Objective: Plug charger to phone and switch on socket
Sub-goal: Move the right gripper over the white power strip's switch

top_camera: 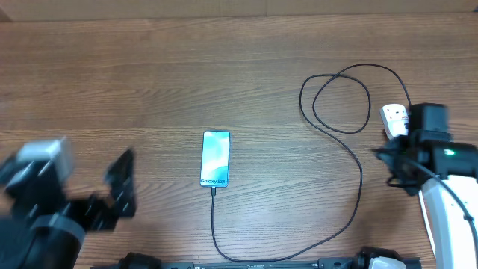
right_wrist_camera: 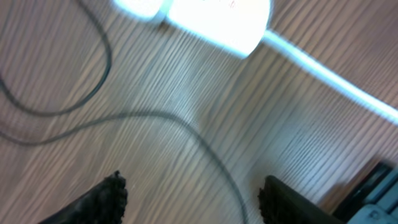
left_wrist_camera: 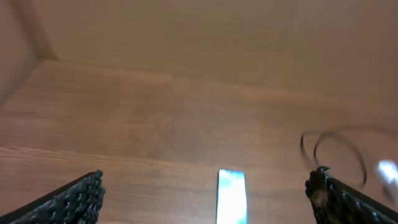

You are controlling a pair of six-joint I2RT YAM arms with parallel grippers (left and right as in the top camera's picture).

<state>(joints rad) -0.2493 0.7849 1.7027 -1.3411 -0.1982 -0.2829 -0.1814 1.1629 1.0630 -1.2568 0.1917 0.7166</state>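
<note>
Phone (top_camera: pixel 215 158) lies flat, long axis near-to-far, charger (top_camera: pixel 213 220) meeting its near end.

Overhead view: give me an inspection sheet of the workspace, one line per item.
Surface: wooden table.
Job's things: phone flat, screen lit; charger appears plugged into its near end; socket partly hidden, switch state unreadable.
Clutter: nothing seen.
Tools: left tool open, left of phone; right tool open above charger beside socket.
Cables: charger looped near socket; white cord leaves socket.
Surroundings: plain beige wall behind table.
</note>
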